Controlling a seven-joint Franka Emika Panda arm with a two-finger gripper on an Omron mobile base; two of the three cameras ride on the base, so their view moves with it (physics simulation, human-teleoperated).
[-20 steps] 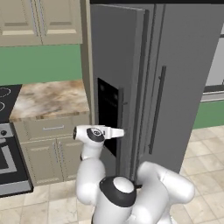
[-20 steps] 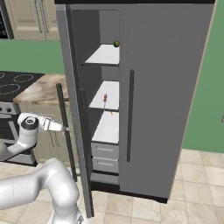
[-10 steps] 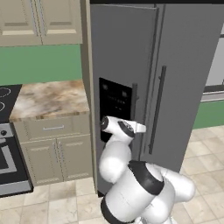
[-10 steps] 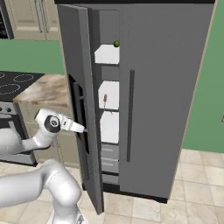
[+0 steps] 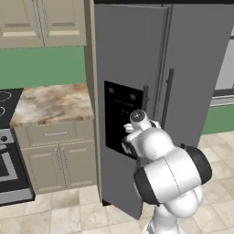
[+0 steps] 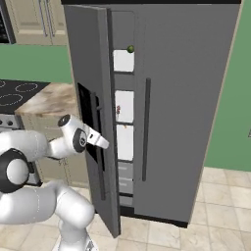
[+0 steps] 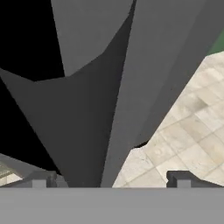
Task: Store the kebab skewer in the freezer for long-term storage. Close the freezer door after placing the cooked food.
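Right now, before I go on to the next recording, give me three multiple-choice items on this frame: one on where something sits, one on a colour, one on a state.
1. Where is the kebab skewer?
A. on the counter
B. on a middle shelf inside the freezer
C. in the gripper

2. What colour is the small round fruit on the top shelf?
A. green
B. red
C. yellow

3. How does the freezer door stand?
A. fully shut
B. swung wide open
C. partly closed, with a gap left

Answers:
1 B: red-brown chunks show through the gap on the middle shelf.
2 A: it reads green against the white shelf.
3 C: the right base view shows shelves past the door's edge, with the gripper at its dispenser panel.
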